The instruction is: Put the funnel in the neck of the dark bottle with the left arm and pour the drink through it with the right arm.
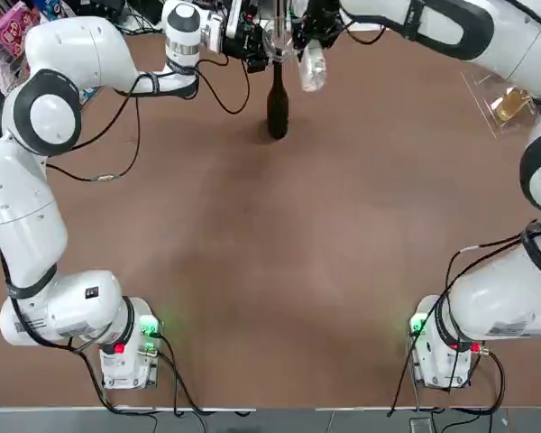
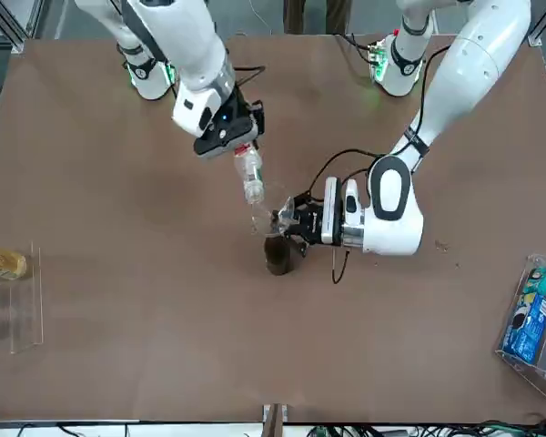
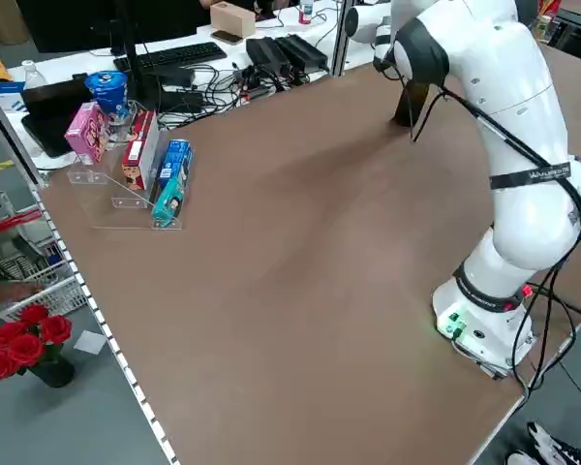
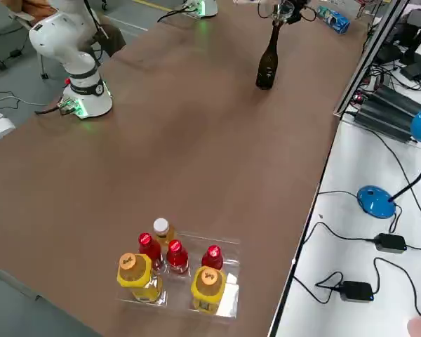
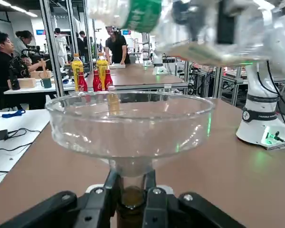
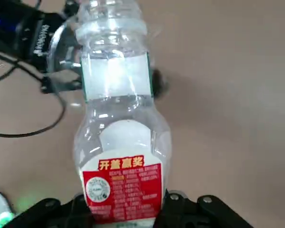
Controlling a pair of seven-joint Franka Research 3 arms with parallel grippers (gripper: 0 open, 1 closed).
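Note:
The dark bottle [image 1: 277, 108] stands upright at the table's far middle. The clear funnel [image 5: 130, 126] sits with its spout in the bottle's neck [image 5: 131, 197]. My left gripper [image 2: 296, 221] is shut on the funnel's spout, just above the neck. My right gripper [image 2: 227, 141] is shut on the base of the drink [image 2: 251, 177], a small clear bottle with a green-edged label. The drink tilts mouth-down over the funnel's bowl [image 2: 271, 215], with liquid still inside [image 6: 118, 123]. Neither a cap nor a stream shows.
A clear stand with a yellowish bottle [image 1: 509, 104] stands at the far right of the table. The same stand holds red and yellow bottles [image 4: 172, 270]. Snack boxes [image 3: 126, 155] line the left edge. People [image 5: 9, 52] sit at desks beyond the table.

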